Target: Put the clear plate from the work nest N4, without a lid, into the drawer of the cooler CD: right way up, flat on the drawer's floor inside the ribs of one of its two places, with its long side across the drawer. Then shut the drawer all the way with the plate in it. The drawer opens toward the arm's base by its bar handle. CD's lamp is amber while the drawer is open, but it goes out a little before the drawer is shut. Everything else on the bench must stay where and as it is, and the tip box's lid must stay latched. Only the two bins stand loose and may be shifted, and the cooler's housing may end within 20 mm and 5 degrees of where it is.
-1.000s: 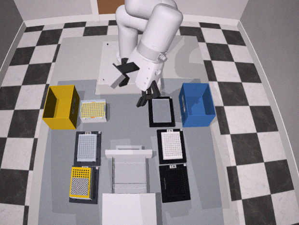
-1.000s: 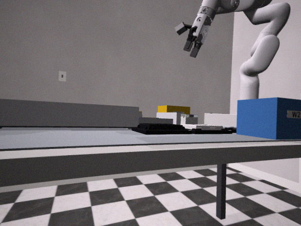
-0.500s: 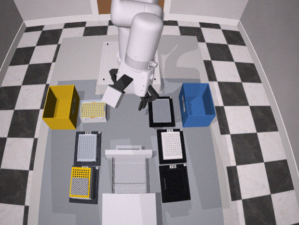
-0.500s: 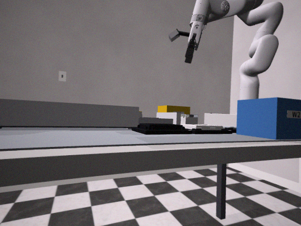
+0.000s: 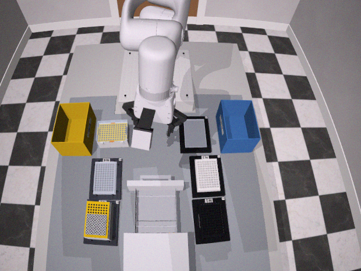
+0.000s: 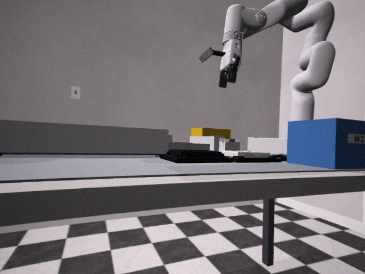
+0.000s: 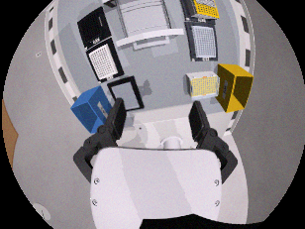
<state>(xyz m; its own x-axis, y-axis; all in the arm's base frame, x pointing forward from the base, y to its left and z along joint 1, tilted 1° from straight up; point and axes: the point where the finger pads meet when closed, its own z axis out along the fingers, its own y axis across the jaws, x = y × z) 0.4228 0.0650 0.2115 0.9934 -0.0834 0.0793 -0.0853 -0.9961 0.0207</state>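
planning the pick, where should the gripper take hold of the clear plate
Probably across its short width, on the two long side walls, coming straight down with the open gripper. The clear plate lies flat in its dark nest, but its side walls stand free above it.

Black-and-white checkered floor (image 6: 188,244), plain grey walls (image 6: 118,59), grey-topped bench (image 6: 88,167).
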